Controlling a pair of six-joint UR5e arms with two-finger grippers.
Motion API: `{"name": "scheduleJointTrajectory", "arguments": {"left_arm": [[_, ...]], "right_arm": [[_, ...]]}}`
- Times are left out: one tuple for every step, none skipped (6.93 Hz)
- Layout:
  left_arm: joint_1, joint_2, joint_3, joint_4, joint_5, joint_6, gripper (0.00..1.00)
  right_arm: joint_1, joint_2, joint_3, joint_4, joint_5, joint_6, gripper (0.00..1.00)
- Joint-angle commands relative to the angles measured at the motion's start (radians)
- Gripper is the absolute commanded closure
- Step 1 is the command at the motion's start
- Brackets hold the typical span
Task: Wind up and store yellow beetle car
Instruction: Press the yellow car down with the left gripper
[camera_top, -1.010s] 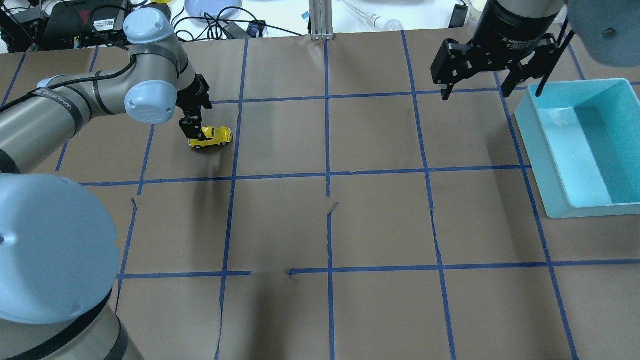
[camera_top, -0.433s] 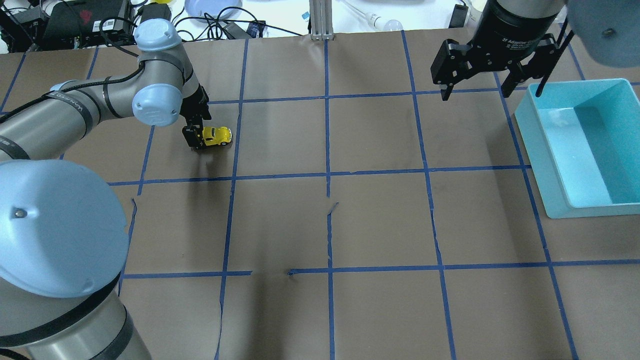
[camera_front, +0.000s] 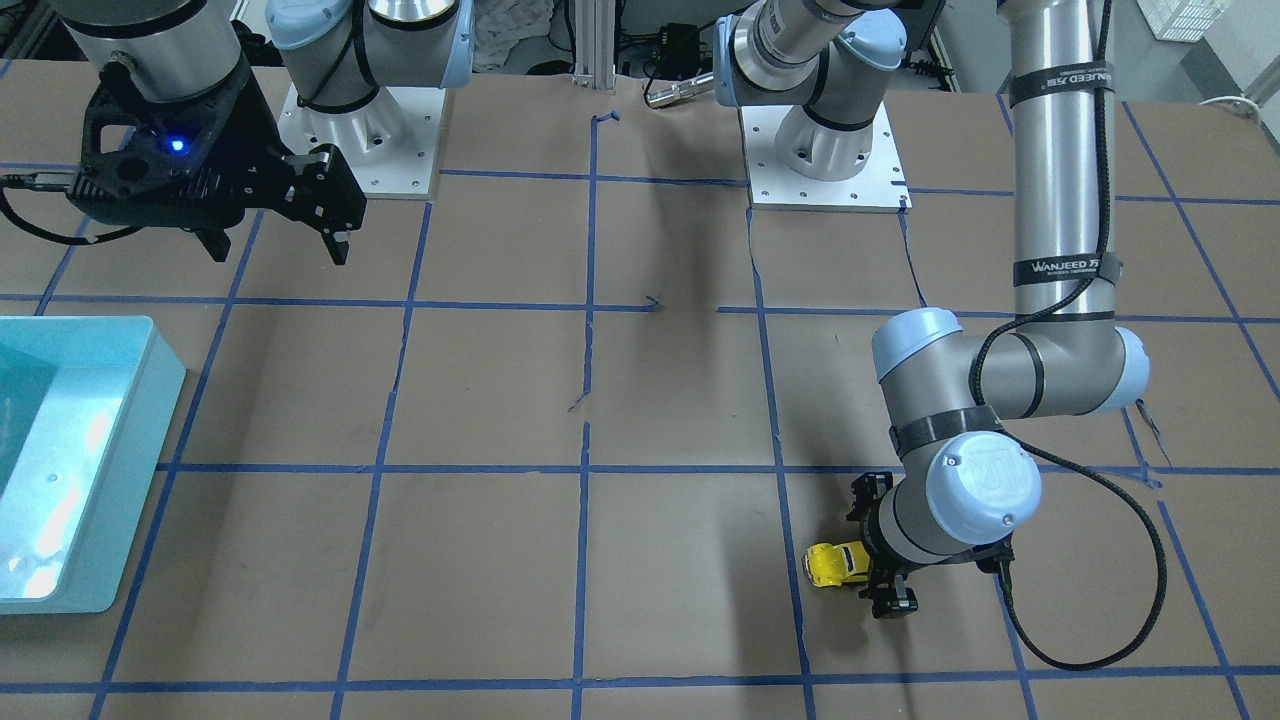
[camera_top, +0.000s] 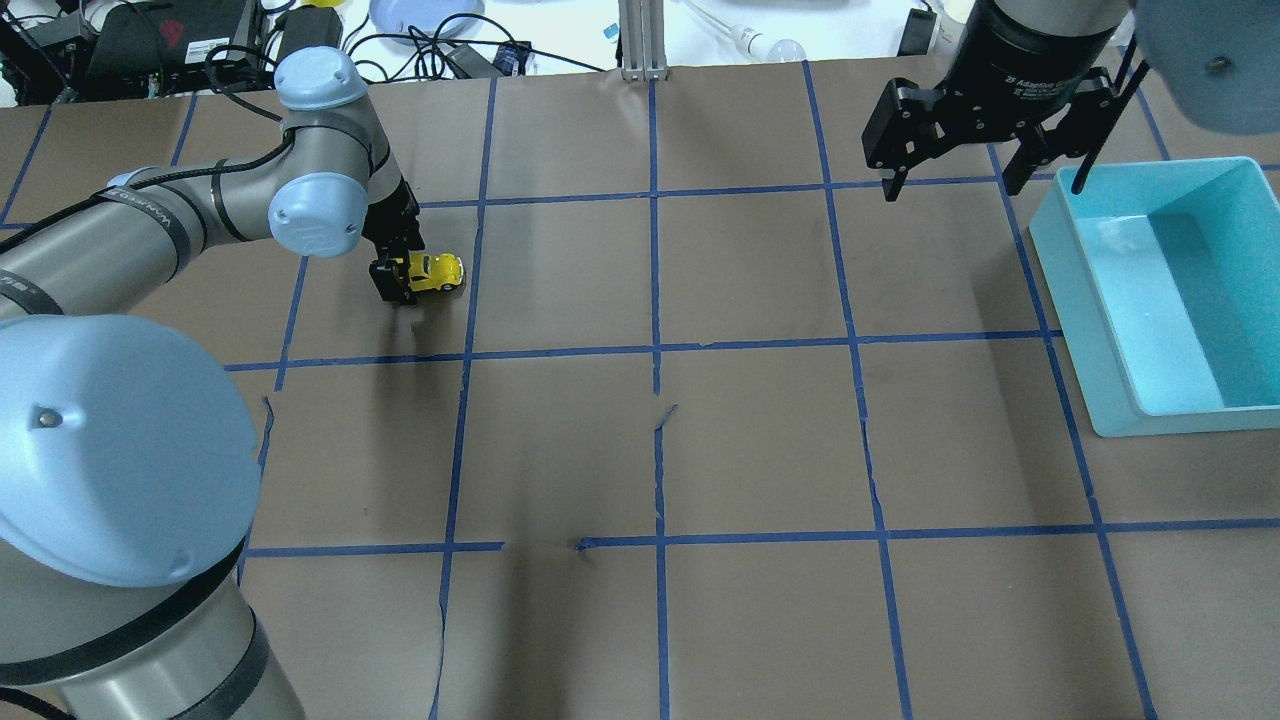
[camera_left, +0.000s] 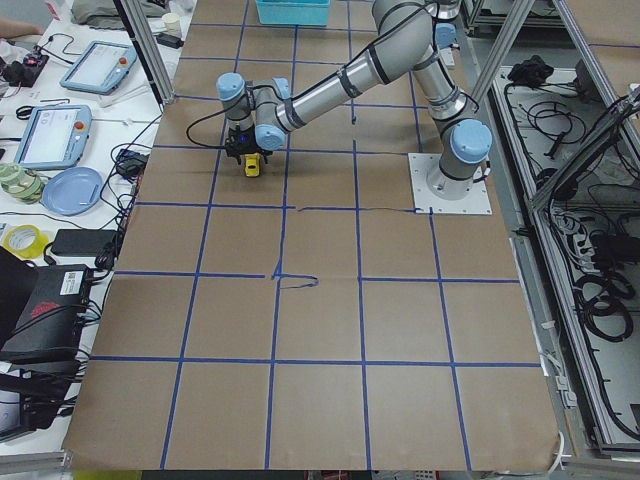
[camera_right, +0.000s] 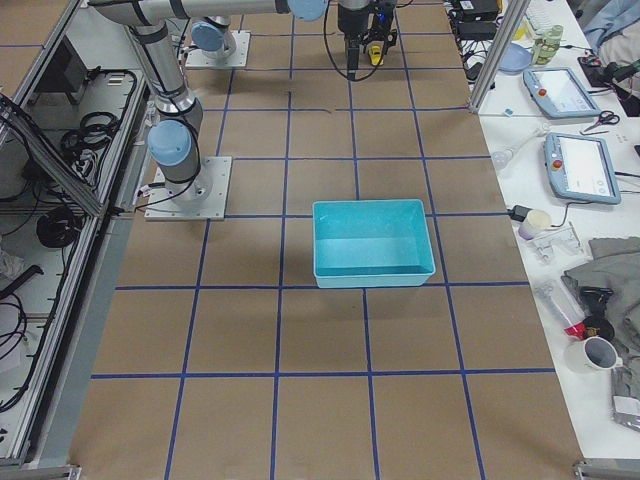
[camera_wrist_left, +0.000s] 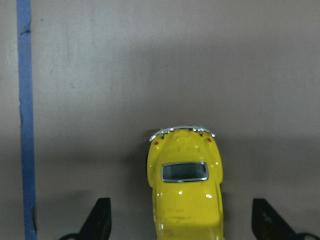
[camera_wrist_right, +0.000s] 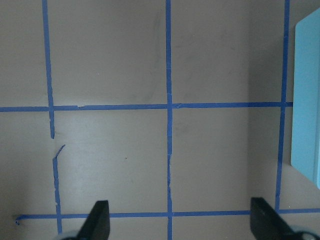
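The yellow beetle car (camera_top: 437, 271) stands on the brown paper at the far left of the table. It also shows in the front-facing view (camera_front: 832, 565) and the left wrist view (camera_wrist_left: 185, 190). My left gripper (camera_top: 396, 273) is low at the table and open. Its two fingers (camera_wrist_left: 100, 220) stand on either side of the car's body without touching it. My right gripper (camera_top: 950, 188) is open and empty. It hangs high over the far right of the table, beside the teal bin (camera_top: 1068, 290).
The teal bin (camera_front: 150, 440) is empty and stands at the table's right edge; its edge shows in the right wrist view (camera_wrist_right: 307, 90). Blue tape lines grid the brown paper, torn in places. Cables, tablets and clutter lie beyond the far edge.
My left gripper has come down and moved over the car's end, so its fingers now straddle the car. The car and the right arm have stayed put.
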Motion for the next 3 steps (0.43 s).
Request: {"name": "scheduleJointTrajectory", "arguments": {"left_arm": [[0.0,0.001,0.0,0.0,-0.012,-0.019,0.88],[0.0,0.004,0.003,0.0,-0.014,-0.019,0.98],[0.0,0.01,0.009,0.0,-0.017,-0.019,1.0]], "right_arm": [[-0.001,0.0,0.0,0.0,0.0,0.0,0.0],[0.001,0.0,0.0,0.0,0.0,0.0,0.0],[0.001,0.0,0.0,0.0,0.0,0.0,0.0]]}}
